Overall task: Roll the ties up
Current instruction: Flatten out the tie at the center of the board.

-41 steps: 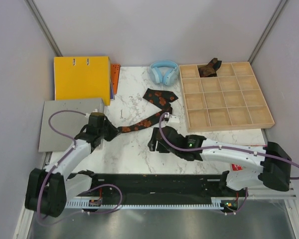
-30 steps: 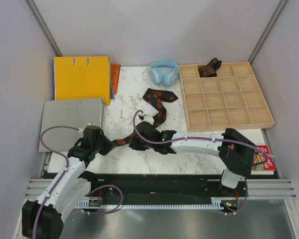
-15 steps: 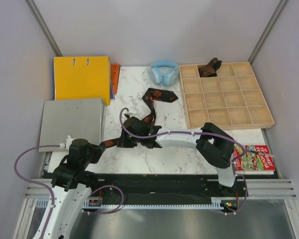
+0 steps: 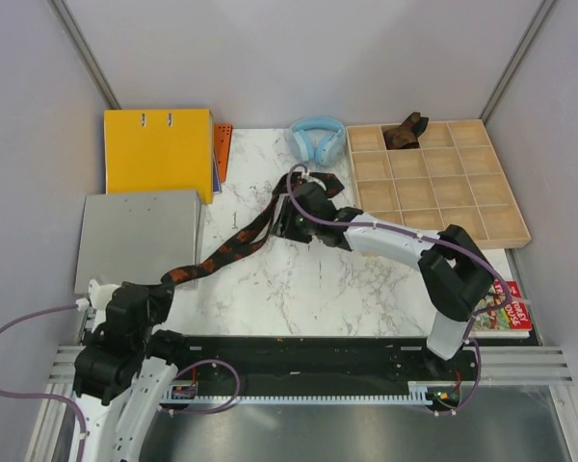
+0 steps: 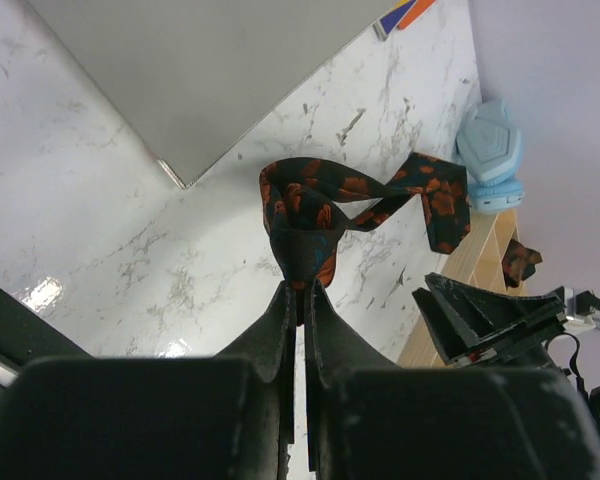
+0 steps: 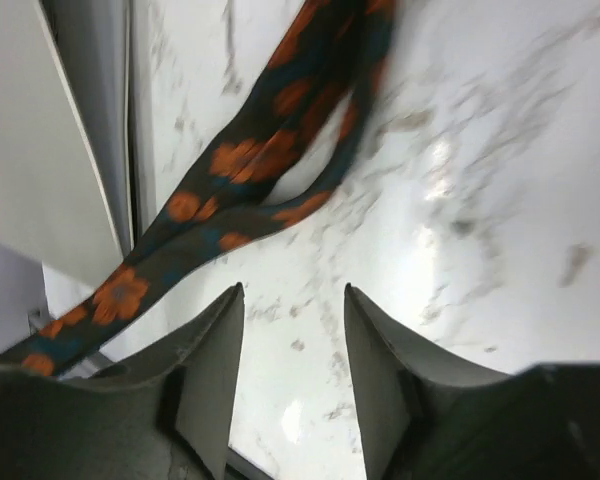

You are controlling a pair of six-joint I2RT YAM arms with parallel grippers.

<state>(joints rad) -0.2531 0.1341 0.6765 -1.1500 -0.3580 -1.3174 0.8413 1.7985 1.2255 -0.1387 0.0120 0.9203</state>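
The black tie with orange-red blotches [image 4: 236, 243] lies stretched across the marble from near left to far middle. My left gripper [image 4: 169, 282] is shut on its narrow end near the front-left corner. In the left wrist view the jaws [image 5: 302, 292] pinch the tie [image 5: 315, 195], which loops and twists beyond them. My right gripper [image 4: 287, 226] hovers beside the tie's wide end. It is open and empty [image 6: 292, 300], with the tie [image 6: 250, 170] just to its left. A dark brown rolled tie [image 4: 405, 133] sits in a far compartment of the tray.
A wooden compartment tray [image 4: 433, 188] stands at the far right. Light-blue headphones [image 4: 316, 138] lie beside it. A yellow binder [image 4: 159, 149] and a grey board [image 4: 135, 236] are on the left. A colourful book [image 4: 501, 308] lies at the near right.
My left gripper has pulled back to the near left with the tie's narrow end, drawing the tie out long. My right gripper has moved from the middle toward the tie's far, wide end.
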